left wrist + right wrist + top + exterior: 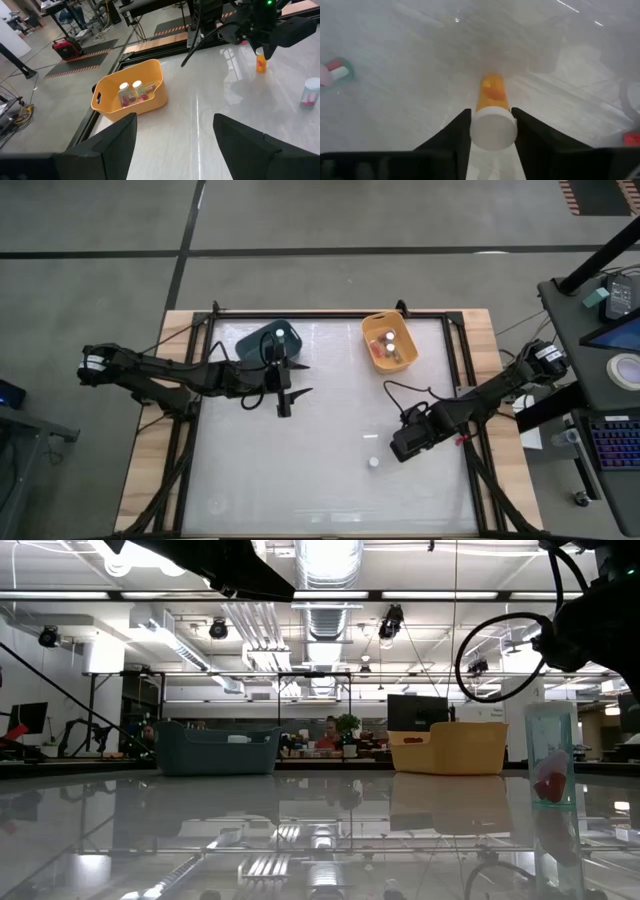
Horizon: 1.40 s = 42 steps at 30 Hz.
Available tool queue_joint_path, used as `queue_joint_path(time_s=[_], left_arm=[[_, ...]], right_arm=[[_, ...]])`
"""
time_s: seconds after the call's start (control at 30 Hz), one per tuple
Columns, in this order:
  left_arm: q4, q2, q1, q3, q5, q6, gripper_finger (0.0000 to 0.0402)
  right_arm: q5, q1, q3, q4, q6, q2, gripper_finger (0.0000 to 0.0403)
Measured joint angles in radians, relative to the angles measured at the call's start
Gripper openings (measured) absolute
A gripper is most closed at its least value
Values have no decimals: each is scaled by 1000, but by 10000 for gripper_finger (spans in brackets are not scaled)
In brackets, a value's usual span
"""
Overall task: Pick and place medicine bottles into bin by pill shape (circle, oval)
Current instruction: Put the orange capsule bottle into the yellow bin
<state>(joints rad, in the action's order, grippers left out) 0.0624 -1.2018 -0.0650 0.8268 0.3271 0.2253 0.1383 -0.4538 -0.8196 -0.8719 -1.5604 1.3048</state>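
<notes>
My right gripper (pixel 400 447) is over the table's right half and is shut on an orange-tinted medicine bottle (pixel 492 92) with a white cap. The bottle also shows in the left wrist view (pixel 261 64). Another bottle (pixel 373 462) with a white top stands on its base on the table beside that gripper; the low view shows it clear, with red pills (pixel 552 765). My left gripper (pixel 303 378) is open and empty beside the dark teal bin (pixel 262 345). The yellow bin (pixel 388 358) holds at least three bottles (pixel 129 91). My right gripper pinches the orange bottle's white cap (pixel 492 131) between its two fingers, one on each side. The fingers come from above, pointing down. The bottle is upright below them, cap up; whether its base touches the table, I cannot tell.
The teal bin holds a white-topped bottle (pixel 281 334). Both bins stand at the table's far side. A small red scrap (pixel 631 138) lies near my right gripper. Black rails frame the table top (pixel 330 500).
</notes>
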Motion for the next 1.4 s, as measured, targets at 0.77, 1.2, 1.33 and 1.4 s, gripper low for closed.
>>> queue_joint_path(time_s=[0.77,1.2,1.33,1.4], left_arm=[[8,0,0,0,0,0,246],[8,0,0,0,1,0,246],[8,0,0,0,1,0,246],[8,0,0,0,1,0,246]], right_arm=[[-29,95,-132,15,115,2,112],[-39,343,-435,-68,560,99,112],[-44,442,-556,-130,725,149,112],[-45,493,-611,-149,808,177,112]])
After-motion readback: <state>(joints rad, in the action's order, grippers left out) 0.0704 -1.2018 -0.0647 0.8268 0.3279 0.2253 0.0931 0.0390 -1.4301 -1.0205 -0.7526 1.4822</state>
